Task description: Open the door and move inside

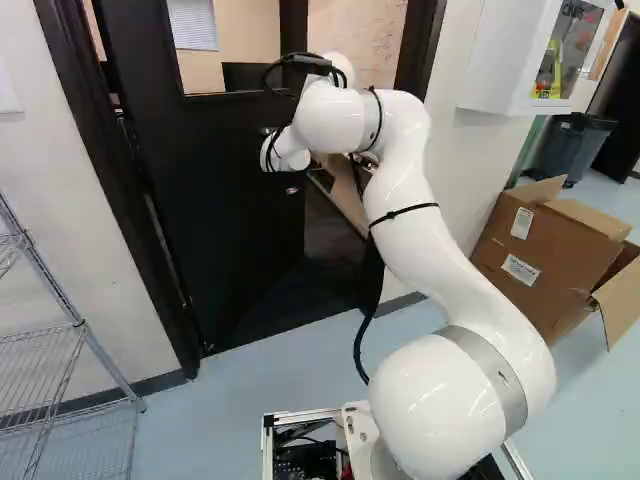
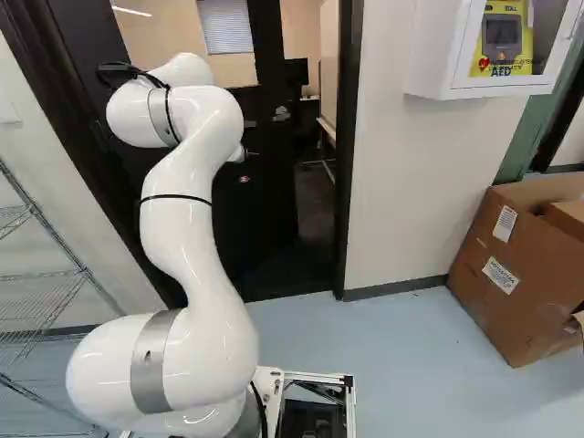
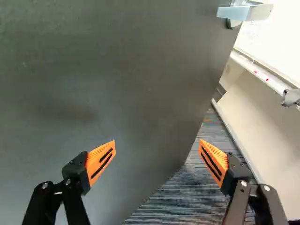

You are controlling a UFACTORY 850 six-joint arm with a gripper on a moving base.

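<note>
The black door (image 1: 230,200) stands ajar inward, with a gap between its free edge and the door frame (image 2: 345,182). Silver fittings (image 2: 281,114) sit near that edge in the right base view. My gripper (image 3: 157,141) is open with nothing gripped; the arm hides its fingers in the base views. One orange finger is over the dark door face (image 3: 93,84), the other past the door's edge, over the opening. A metal handle (image 3: 243,11) juts out farther ahead, near the edge. Contact with the door cannot be told.
Striped flooring (image 3: 183,197) and a white board with a rail (image 3: 262,75) show beyond the door. A wire shelf (image 1: 70,340) stands left of the doorway. Right of it are a wall, a white wall cabinet (image 2: 484,55) and a large cardboard box (image 2: 520,265).
</note>
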